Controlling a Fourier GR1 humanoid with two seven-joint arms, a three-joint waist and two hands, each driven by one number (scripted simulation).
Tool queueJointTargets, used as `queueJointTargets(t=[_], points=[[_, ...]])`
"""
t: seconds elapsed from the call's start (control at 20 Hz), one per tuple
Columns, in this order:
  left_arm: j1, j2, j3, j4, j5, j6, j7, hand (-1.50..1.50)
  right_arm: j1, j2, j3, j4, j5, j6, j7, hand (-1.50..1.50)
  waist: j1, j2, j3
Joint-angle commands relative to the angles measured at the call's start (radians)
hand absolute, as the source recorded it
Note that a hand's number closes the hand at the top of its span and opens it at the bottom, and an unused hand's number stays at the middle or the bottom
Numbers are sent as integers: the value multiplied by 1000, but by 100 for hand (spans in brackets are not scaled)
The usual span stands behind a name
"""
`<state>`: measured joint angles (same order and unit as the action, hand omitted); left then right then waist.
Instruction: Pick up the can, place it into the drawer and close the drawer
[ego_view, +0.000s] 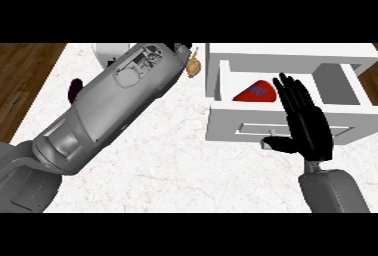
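Head view. A white marbled counter with wooden floor beyond its left edge. At right an open white drawer; the red can lies inside it, near the front wall. The right hand is flat over the drawer's front, fingers straight and holding nothing, fingertips just right of the can. The left forearm crosses the counter diagonally; its hand is out of frame. A small tan object lies by the drawer's left wall.

Left forearm across counter beside drawer
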<state>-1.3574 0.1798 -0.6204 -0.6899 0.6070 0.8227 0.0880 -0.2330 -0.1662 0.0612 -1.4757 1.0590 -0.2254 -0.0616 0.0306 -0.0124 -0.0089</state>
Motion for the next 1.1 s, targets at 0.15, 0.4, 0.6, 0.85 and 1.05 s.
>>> queueJointTargets(t=[0.15,0.4,0.6,0.85,1.05], points=[[107,78,-27,-171,-42,19,67,-150,-147,-1,-67,308,37,-115,-48,-150,22,10,10],[124,158,-26,-245,-63,7,136,-150,-251,6,-98,461,83,-186,-38,-150,20,12,10],[155,216,-23,-330,-57,-29,182,-150,-302,1,-136,590,105,-298,-65,-150,35,15,11],[210,245,-17,-407,-73,-5,214,-150,-439,17,-173,752,129,-390,-62,-150,36,19,11],[260,290,-14,-466,-81,-38,221,-150,-552,-8,-216,887,139,-434,-58,-150,45,24,11]])
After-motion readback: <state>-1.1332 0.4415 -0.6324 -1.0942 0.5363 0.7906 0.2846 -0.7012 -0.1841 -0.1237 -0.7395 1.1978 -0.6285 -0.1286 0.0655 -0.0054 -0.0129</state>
